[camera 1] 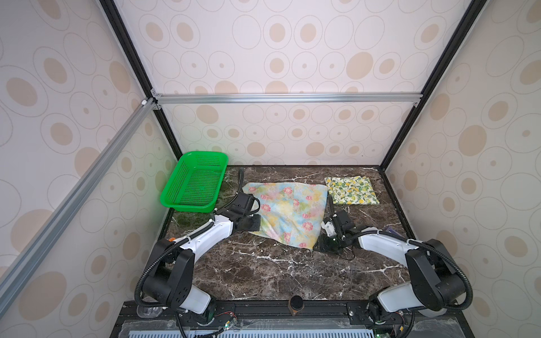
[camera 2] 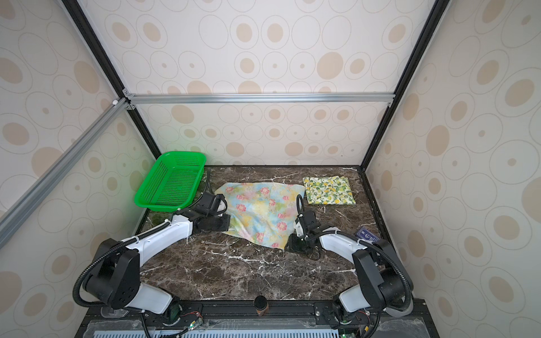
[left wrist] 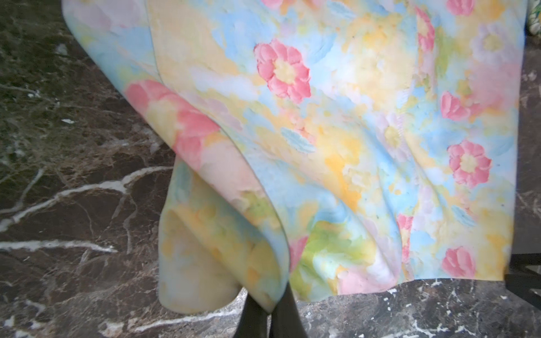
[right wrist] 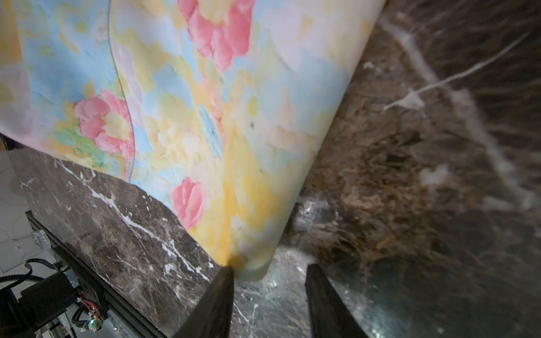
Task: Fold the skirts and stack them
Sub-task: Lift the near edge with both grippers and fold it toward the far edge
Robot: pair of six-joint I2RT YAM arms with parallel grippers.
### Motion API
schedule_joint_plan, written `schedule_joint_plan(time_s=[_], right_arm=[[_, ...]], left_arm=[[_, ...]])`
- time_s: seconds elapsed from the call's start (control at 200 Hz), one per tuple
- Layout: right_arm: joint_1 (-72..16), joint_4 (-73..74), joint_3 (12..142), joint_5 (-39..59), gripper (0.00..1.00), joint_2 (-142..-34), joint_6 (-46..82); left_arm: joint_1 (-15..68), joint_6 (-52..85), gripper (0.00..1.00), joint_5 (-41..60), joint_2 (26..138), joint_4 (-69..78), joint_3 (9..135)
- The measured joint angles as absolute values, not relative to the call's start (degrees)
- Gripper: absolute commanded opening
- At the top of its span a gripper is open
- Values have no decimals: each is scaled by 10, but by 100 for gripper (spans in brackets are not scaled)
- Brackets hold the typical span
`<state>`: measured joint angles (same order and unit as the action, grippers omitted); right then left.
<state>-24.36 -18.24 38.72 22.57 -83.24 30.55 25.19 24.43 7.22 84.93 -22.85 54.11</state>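
Status: lemon skirt (camera 1: 352, 190) is folded to a compact rectangle and lies flat at upper right of the bench (camera 1: 263, 272) in both top views; its fold step is judged complete. Flower skirt (camera 1: 288, 213) lies at bench centre, spread wide and slightly rumpled, right beside the lemon skirt; no. of layers cannot be told. L fingers (left wrist: 279, 314) are closed tight on its lower-left edge, and in the left wrist view the cloth curls up from the grip. R fingers (right wrist: 222, 292) stand apart, approx. half open; the lower-right corner sits in the gap against one finger, not pinched. Judged step: corner pick-up prior to fold. Remaining: R grip, fold flower skirt, stack w/ lemon skirt. Green basket (camera 1: 190, 207) stands at upper left of bench, not involved.
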Motion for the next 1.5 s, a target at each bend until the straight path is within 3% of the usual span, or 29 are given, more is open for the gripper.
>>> schedule_joint_plan(time_s=[0.195, 0.275, 0.485, 0.725, 0.92, 1.1, 1.501], right_arm=[[-244, -136, 370, 232, 45, -837, 327], [-244, -116, 369, 237, 40, -844, 336], [-244, -80, 360, 249, 0, -856, 360], [-201, -133, 413, 284, 0, -831, 356], [-121, -214, 597, 301, 0, -806, 314], [-108, -267, 764, 309, 0, -796, 273], [-100, -336, 829, 330, 0, -787, 247]], left_arm=[[252, 259, 0, 93, 840, -229, 547], [252, 266, 0, 99, 832, -228, 547], [251, 293, 0, 107, 812, -216, 548], [219, 338, 0, 119, 783, -191, 580], [153, 375, 0, 161, 779, -157, 643], [121, 382, 0, 198, 787, -134, 732], [101, 381, 0, 237, 785, -130, 759]])
